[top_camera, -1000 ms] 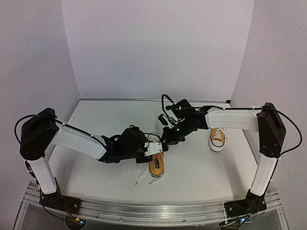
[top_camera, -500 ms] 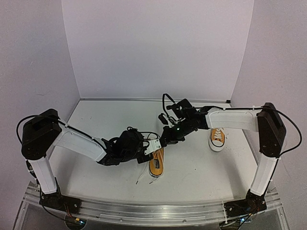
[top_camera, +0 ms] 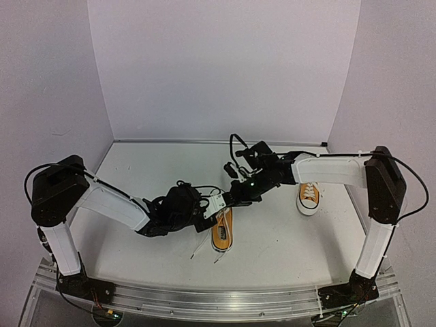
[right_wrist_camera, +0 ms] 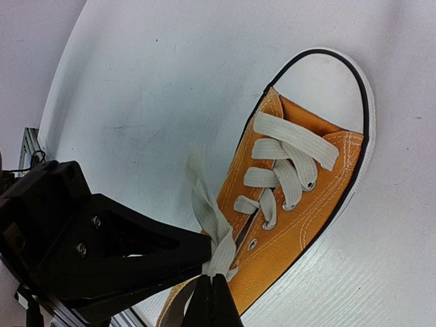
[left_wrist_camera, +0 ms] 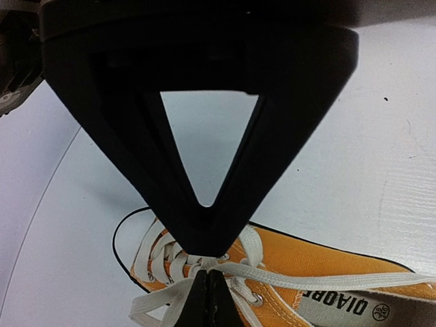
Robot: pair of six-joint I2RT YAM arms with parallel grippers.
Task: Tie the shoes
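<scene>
From above, the two black hands meet tip to tip over the middle shoe (top_camera: 221, 234), so I can only see its back half and not its toe. This orange shoe sits on the white table (top_camera: 286, 252), about in the middle between the arms. The left gripper (left_wrist_camera: 208, 291) is shut tight, and white lace (right_wrist_camera: 208, 218) runs right up to its tips. The right gripper (right_wrist_camera: 212, 298) is shut tight too, holding a strip of lace up off the shoe. The exact spot of each pinch is hidden by the black fingers. In the left wrist view, the other hand's big black triangle blocks most of the picture, and the shoe is cut off at the bottom. The letters inside the shoe are upside down and hard to read. In the right wrist view, the white toe shows well but the heel is cut off. The second shoe (top_camera: 308, 196) stands well apart on the right, and the right arm (top_camera: 334, 169) covers its far end. A thin lace end (top_camera: 197, 254) trails on the table beside the middle shoe.
</scene>
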